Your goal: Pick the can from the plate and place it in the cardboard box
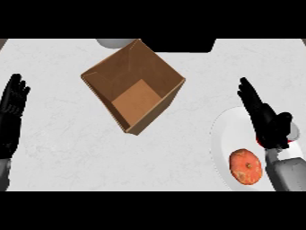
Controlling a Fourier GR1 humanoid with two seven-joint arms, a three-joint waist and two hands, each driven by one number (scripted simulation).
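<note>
Surface: pale marbled surface (62, 148).
Right hand (264, 119): fingers straight, over white round plate (223, 130), hiding the can.
Left hand (9, 101): open, resting.
Risk: nudging the orange fruit (244, 167), missing open brown cardboard box (134, 85).

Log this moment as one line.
right hand: over plate, open | can: mostly hidden | box: open | left hand: resting

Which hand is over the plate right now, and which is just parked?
The right hand is over the plate, fingers straight, above the orange fruit. The left hand rests open at the counter's left edge, far from the plate and the box.
</note>
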